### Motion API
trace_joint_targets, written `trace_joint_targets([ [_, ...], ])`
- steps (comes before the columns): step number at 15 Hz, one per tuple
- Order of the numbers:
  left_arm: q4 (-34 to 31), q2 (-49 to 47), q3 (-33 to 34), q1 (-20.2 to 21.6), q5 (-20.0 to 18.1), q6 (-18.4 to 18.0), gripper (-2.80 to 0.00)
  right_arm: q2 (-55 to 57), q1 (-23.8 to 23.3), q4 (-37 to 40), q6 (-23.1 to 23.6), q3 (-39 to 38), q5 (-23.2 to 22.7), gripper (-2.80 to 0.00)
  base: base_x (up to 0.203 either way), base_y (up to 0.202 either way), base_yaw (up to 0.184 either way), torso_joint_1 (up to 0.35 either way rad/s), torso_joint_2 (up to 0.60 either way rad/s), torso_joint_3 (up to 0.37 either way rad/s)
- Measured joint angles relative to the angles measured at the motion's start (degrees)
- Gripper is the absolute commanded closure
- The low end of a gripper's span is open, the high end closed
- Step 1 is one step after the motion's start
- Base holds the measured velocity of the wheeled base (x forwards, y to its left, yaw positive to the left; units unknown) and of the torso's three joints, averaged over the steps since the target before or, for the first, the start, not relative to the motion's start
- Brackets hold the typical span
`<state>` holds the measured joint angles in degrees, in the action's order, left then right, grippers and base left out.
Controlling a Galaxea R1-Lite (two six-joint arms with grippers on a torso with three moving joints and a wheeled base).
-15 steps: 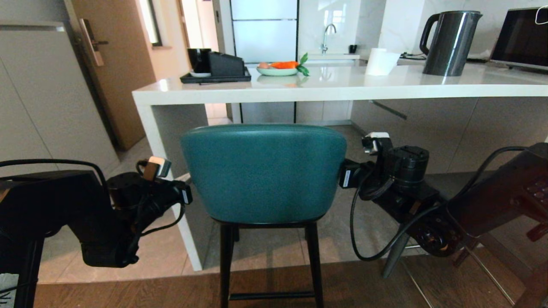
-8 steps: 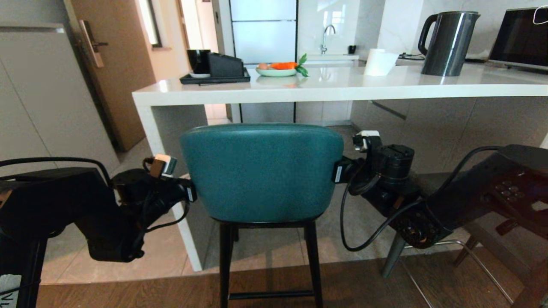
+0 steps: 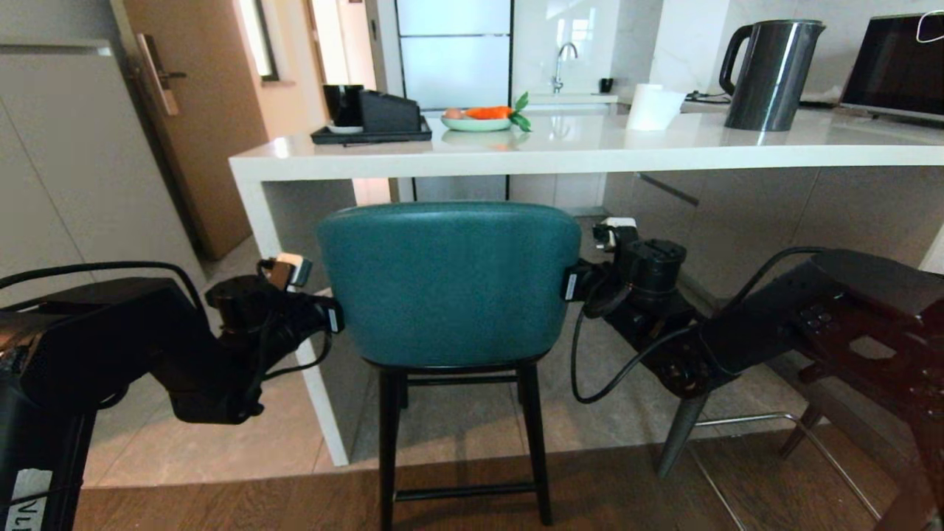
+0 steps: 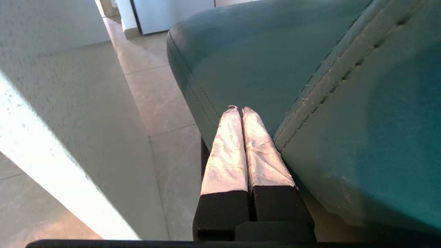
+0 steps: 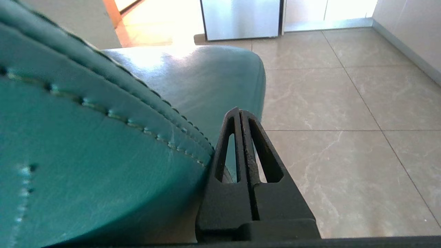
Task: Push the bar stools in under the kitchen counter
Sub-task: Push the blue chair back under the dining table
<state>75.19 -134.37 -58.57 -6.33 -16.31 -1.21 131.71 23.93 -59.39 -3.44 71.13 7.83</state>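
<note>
Teal leather bar stool with curved back [image 3: 450,284], before glossy white stone kitchen counter [image 3: 590,151]. Left gripper [image 4: 240,110], fingers together, touching its left edge; right gripper [image 5: 240,112], fingers together, touching its right edge.

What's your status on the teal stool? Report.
Left gripper shut, right gripper shut, one against each side of the teal stool back. Stool short of the counter, not yet under. Nothing visible in the way.
</note>
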Motion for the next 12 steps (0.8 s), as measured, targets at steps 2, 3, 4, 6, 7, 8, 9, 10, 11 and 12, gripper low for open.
trace_joint_targets([
  [2, -1.58, -0.63, -2.27, -0.03, 0.0, 0.0, 0.0, 1.46, -0.75, 2.86, 0.05, 4.57, -0.04, 0.0, 0.0, 0.0, 0.0, 0.0, 0.0, 0.0],
  [3, -2.55, -1.03, -3.7, -0.01, 0.0, 0.02, 0.0, 2.36, -1.13, 4.36, 0.11, 7.12, -0.03, 0.0, 0.0, 0.0, 0.0, 0.0, 0.0, 0.0],
  [4, -3.37, -1.59, -5.42, 0.02, 0.2, 0.04, 0.0, 3.36, -1.41, 5.73, 0.17, 9.84, 0.02, 0.0, 0.0, 0.0, 0.0, 0.0, 0.0, 0.0],
  [6, -4.55, -3.25, -9.58, 0.07, 2.16, 0.02, 0.0, 5.93, -1.66, 8.09, 0.12, 15.65, 0.09, 0.0, 0.0, 0.0, 0.0, 0.0, 0.0, 0.0],
  [7, -5.44, -4.14, -11.51, 0.07, 2.65, 0.0, 0.0, 7.33, -1.67, 9.21, 0.09, 18.24, 0.11, 0.0, 0.0, 0.0, 0.0, 0.0, 0.0, 0.0],
  [8, -6.46, -4.92, -13.41, 0.07, 2.86, 0.0, 0.0, 8.52, -1.72, 10.06, 0.06, 20.49, 0.11, 0.0, 0.0, 0.0, 0.0, 0.0, 0.0, 0.0],
  [9, -7.76, -5.85, -15.75, 0.07, 2.97, 0.02, 0.0, 9.79, -1.77, 10.79, 0.02, 22.85, 0.19, 0.0, 0.0, 0.0, 0.0, 0.0, 0.0, 0.0],
  [10, -8.92, -6.83, -18.21, 0.1, 3.18, -0.03, 0.0, 10.96, -1.77, 11.57, 0.0, 24.86, 0.35, 0.0, 0.0, 0.0, 0.0, 0.0, 0.0, 0.0],
  [11, -9.72, -7.69, -20.09, 0.16, 3.85, -0.05, 0.0, 11.66, -1.77, 11.68, 0.02, 25.82, 0.52, 0.0, 0.0, 0.0, 0.0, 0.0, 0.0, 0.0],
  [12, -9.68, -8.28, -21.09, 0.22, 4.34, 0.05, 0.0, 12.06, -1.77, 11.62, 0.0, 26.08, 0.63, 0.0, 0.0, 0.0, 0.0, 0.0, 0.0, 0.0],
])
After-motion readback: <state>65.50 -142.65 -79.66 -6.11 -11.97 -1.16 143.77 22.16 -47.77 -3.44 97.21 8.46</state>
